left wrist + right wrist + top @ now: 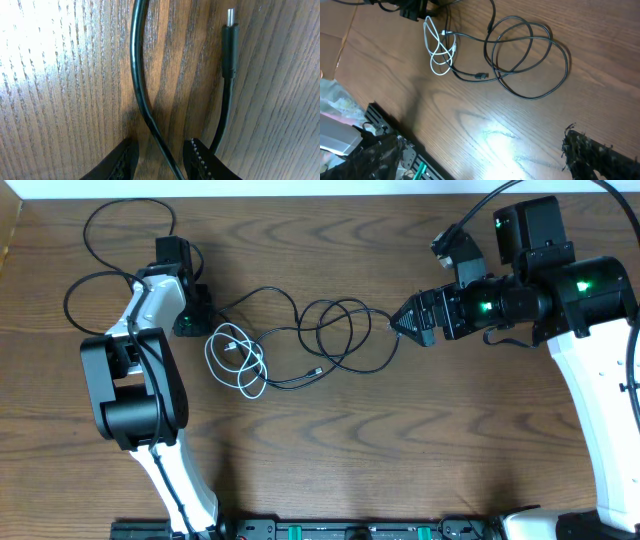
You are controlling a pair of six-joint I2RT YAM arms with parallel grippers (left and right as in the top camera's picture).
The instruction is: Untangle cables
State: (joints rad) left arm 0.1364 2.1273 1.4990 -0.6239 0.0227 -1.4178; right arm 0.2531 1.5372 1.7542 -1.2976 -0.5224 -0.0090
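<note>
honestly, the light, floppy black cables (pixel 340 330) and white cable (pixel 235 360) lie tangled between the arms, left gripper (pixel 161 152) narrowly parted astride one black cord, right gripper (pixel 402 322) wide open and empty; best pinched near a stiff plug (pixel 230 40)

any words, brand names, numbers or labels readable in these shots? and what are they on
None: no view shows a readable word, number or logo.
Black cable plug: plain, no marking.
White cable: no print visible.
Right arm: only green lights, no lettering visible.
Rail at the table's near edge: too small to tell whether it bears any label.
</note>
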